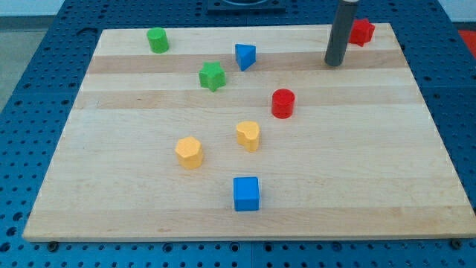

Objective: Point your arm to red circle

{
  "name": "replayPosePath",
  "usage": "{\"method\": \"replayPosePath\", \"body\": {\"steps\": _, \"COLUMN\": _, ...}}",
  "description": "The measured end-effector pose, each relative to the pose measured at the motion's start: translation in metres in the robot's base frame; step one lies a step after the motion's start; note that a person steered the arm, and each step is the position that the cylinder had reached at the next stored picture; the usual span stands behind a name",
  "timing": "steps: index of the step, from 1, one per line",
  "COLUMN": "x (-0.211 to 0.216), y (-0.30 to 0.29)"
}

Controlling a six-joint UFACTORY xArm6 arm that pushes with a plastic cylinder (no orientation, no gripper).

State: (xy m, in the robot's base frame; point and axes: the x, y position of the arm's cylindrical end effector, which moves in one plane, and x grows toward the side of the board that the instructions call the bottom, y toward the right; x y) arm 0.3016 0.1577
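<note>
The red circle [282,103] is a short red cylinder standing near the middle of the wooden board [387,171], a little to the view's right. My tip [334,62] rests on the board near the view's top right. It is up and to the right of the red circle, well apart from it. A red star-like block [362,31] sits just right of the rod, near the top edge, partly hidden by it.
A green cylinder [157,40] is at the top left. A green star [212,76] and a blue triangle [245,56] lie left of the tip. A yellow heart [248,135], a yellow block [189,152] and a blue cube [246,193] lie lower down.
</note>
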Motion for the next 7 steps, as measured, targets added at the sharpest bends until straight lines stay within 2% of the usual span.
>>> {"method": "replayPosePath", "body": {"steps": 7, "x": 0.011, "y": -0.047}}
